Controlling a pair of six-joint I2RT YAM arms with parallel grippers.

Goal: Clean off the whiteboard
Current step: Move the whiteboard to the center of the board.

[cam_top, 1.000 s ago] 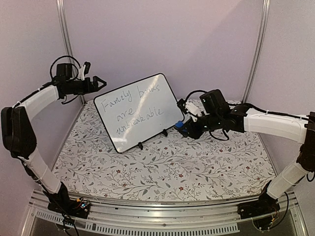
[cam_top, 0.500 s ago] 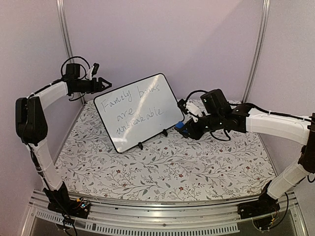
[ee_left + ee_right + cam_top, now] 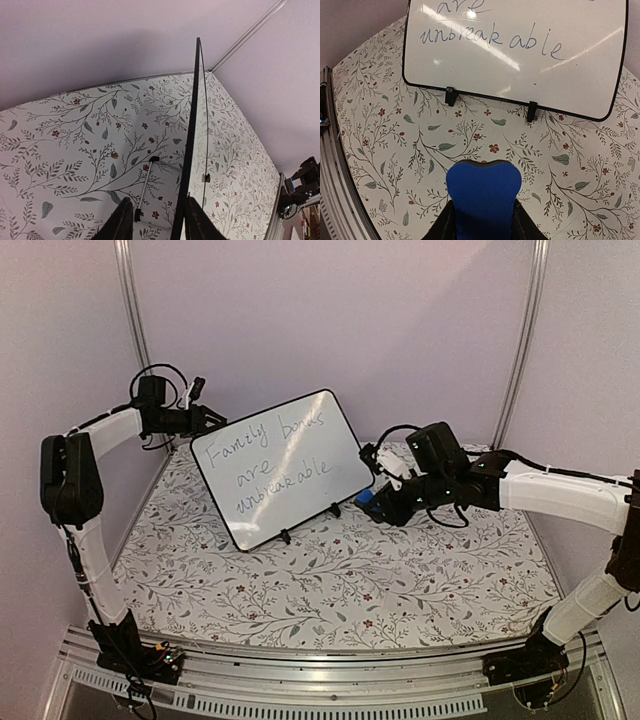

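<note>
The whiteboard (image 3: 280, 468) is a white rectangle with a thin black rim and rounded corners. It stands on the table (image 3: 350, 580) at the far left of centre, propped on two small black clip feet (image 3: 285, 537) and leaning back. Dark handwriting (image 3: 265, 455) reading "Family bonds are unbreakable" covers its face, unerased.

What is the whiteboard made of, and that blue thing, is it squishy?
The whiteboard looks like smooth, glossy coated board: lights reflect as bright streaks on it. Its thin black rim and clip feet look like plastic, though I can't be sure. The blue eraser looks matte and soft-edged, probably foam or felt; nothing shiny shows on it.
</note>
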